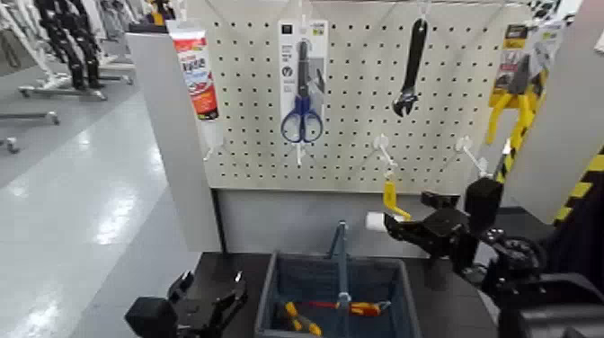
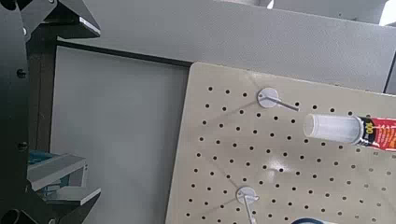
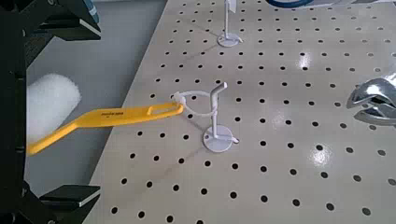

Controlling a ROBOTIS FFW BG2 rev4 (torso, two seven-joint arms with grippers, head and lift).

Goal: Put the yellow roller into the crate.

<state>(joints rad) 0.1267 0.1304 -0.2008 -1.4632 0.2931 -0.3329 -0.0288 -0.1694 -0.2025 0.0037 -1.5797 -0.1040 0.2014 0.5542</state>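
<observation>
The yellow roller (image 1: 388, 200) hangs by its hang hole on a white pegboard hook, with its white sleeve (image 1: 374, 220) at the low end. In the right wrist view the yellow handle (image 3: 112, 117) still sits on the hook (image 3: 210, 112). The white sleeve (image 3: 51, 105) lies between my right gripper's fingers (image 3: 61, 196), which stand apart. My right gripper (image 1: 400, 225) is open at the sleeve, not closed on it. The dark blue-grey crate (image 1: 270, 297) with a thin upright centre handle (image 1: 341, 261) stands below, at the front centre. My left gripper (image 1: 205, 301) is open and empty, left of the crate.
On the pegboard (image 1: 359, 99) hang a tube (image 1: 198, 72), blue scissors (image 1: 303, 99), a black wrench (image 1: 411, 67) and yellow-handled pliers (image 1: 512, 99). Tools with yellow and red handles (image 1: 301, 317) lie in the crate. A grey panel (image 1: 175, 135) stands to the left.
</observation>
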